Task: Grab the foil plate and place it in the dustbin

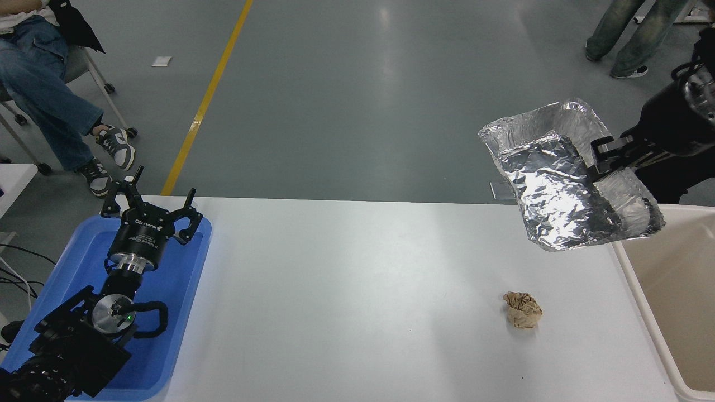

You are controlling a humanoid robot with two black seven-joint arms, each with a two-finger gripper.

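Observation:
The foil plate (550,178), a crinkled silver oblong tray, hangs tilted in the air above the table's far right corner. My right gripper (600,162) is shut on its right rim, with the arm coming in from the upper right. The plate's lower end overlaps the far-left corner of the beige dustbin (670,301), which stands off the table's right edge. My left gripper (151,204) is parked open over the blue tray at the lower left.
A small crumpled brown paper ball (523,310) lies on the white table (346,290) below the plate. The blue tray (167,301) sits at the left edge. A seated person is at the top left; another person's legs stand at the top right.

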